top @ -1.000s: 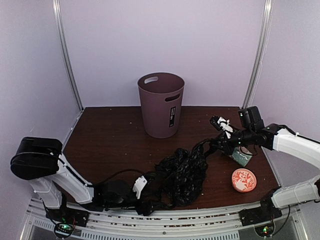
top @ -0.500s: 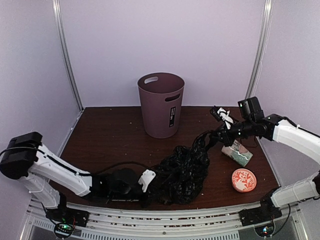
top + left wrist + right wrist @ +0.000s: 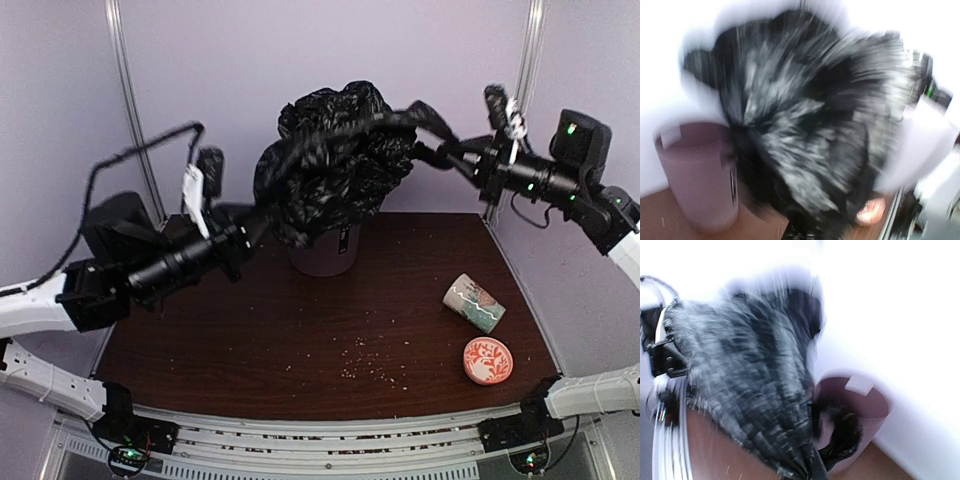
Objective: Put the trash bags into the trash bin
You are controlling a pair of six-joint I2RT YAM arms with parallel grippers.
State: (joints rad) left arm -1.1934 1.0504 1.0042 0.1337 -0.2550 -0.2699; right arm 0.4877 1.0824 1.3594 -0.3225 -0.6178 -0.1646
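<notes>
Black bags hang bunched in front of the bin, none yet inside, your left gripper and right gripper each clenched on one end of the bundle; lowering and release remain for you to do.

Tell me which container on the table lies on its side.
The cream patterned mug, tipped over near the right edge; the mauve trash bin stands upright, the red dish sits flat.
</notes>
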